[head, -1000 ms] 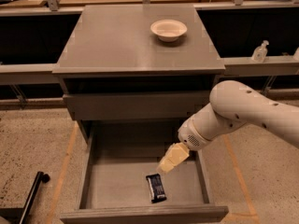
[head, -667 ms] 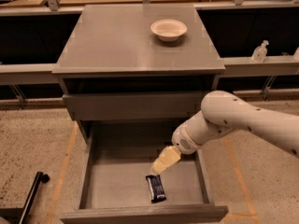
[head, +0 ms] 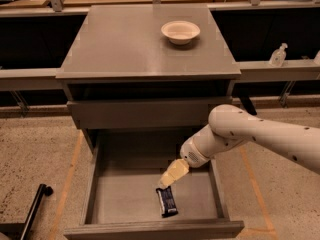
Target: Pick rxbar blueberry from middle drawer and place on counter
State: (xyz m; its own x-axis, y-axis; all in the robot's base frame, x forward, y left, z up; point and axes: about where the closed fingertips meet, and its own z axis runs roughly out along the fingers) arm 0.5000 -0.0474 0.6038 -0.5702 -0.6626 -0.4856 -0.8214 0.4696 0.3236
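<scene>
The pale cream gripper, carried on a smooth white arm, is held low inside the wide, shallow grey middle drawer, angled down just above the small flat rxbar blueberry in its dark navy wrapper, presumably to line up a grasp. Whether it is spread or closed cannot be told. The bar lies flat near the drawer's front wall. A round cream bowl is seen on the smooth, slightly glossy grey counter.

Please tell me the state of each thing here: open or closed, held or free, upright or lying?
middle drawer: pulled open.
rxbar blueberry: lying flat on the drawer floor near the front, not lifted.
gripper: down inside the drawer, close above the bar's far end.
upper drawer: closed.
bowl: upright on the counter.
</scene>
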